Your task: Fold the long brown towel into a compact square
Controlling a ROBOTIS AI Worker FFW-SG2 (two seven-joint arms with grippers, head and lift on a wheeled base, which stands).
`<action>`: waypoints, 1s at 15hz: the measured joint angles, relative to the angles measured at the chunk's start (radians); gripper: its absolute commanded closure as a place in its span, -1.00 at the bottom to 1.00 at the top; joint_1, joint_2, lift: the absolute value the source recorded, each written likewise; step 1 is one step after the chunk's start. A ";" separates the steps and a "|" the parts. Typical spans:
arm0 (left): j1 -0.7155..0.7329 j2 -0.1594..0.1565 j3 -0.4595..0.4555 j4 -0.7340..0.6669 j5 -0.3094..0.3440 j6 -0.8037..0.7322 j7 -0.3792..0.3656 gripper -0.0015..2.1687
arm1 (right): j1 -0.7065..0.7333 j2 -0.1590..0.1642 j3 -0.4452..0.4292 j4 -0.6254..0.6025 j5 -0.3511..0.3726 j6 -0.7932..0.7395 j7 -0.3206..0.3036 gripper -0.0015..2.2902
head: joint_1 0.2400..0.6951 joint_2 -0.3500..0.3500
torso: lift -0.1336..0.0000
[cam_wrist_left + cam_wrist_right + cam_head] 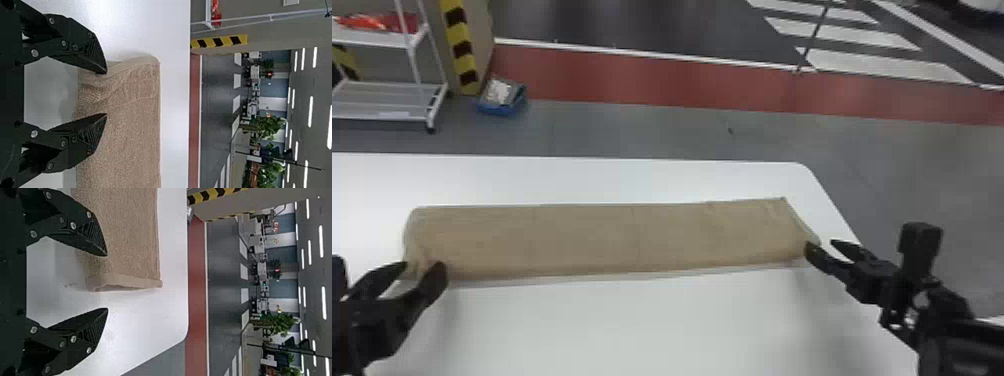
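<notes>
The brown towel (pixel 612 237) is laid out as a long, flat strip across the white tabletop (pixel 632 325), its length running from left to right. Its right end is set near the tabletop's rounded far corner, and stacked layers can be seen along that end in the right wrist view. Its left end is rumpled, with curved creases marked in the cloth.

The left pincer (pixel 423 267) is held at the near corner of the towel's left end. In the left wrist view its fingers are spread, with cloth seen between and beyond the tips; nothing is pinched. The right pincer (pixel 822 243) is held at the near corner of the right end. It too is spread, one finger being placed at the towel and the other past its end; no cloth is gripped. Whether the towel is touched by either pincer cannot be told.

Beyond the tabletop, a white rack (pixel 387 95) is seen at the left of the head view, and a blue box (pixel 502 109) is set on the floor (pixel 632 127), near a post (pixel 462 47) banded in yellow and black.
</notes>
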 measured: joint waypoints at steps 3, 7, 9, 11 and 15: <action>0.008 -0.001 0.005 -0.005 -0.002 -0.003 0.003 -0.46 | -0.015 0.000 0.025 0.016 0.013 0.009 0.007 -0.41 | 1.00 -0.60 | -0.87; 0.028 -0.002 0.028 -0.026 -0.003 -0.016 0.011 -0.76 | -0.020 -0.001 0.026 0.026 0.012 0.018 0.015 -0.02 | 1.00 -0.55 | -0.87; 0.032 -0.001 0.038 -0.031 -0.002 -0.023 0.004 -0.76 | -0.018 -0.001 0.023 0.027 0.007 0.021 0.019 -0.02 | 1.00 -0.54 | -0.87; 0.030 -0.001 0.042 -0.026 0.000 -0.014 -0.003 -0.76 | -0.009 0.002 0.020 0.022 -0.001 0.024 0.019 -0.02 | 1.00 -0.54 | -0.87; 0.012 -0.002 0.048 -0.020 0.017 0.064 -0.031 -0.70 | 0.006 0.004 0.014 -0.007 -0.009 0.035 0.019 -0.02 | 1.00 -0.55 | -0.87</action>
